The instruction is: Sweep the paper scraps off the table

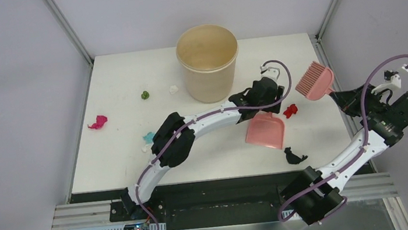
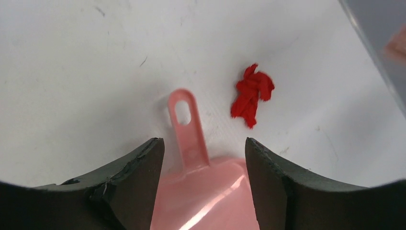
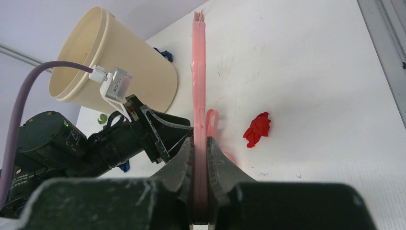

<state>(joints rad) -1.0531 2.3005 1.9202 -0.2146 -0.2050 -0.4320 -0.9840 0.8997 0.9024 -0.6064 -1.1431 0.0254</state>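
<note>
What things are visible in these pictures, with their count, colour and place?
table: 1, white, between grey walls
bucket: 1, beige, far middle of table
dustpan: 1, pink, right of centre
brush: 1, pink, near right edge
scraps: 6 in the top view; magenta at left; green and white left of bucket; blue by left arm; red right of dustpan; black near front edge
left gripper: 1, black, part open over dustpan
right gripper: 1, black, shut on brush
</note>
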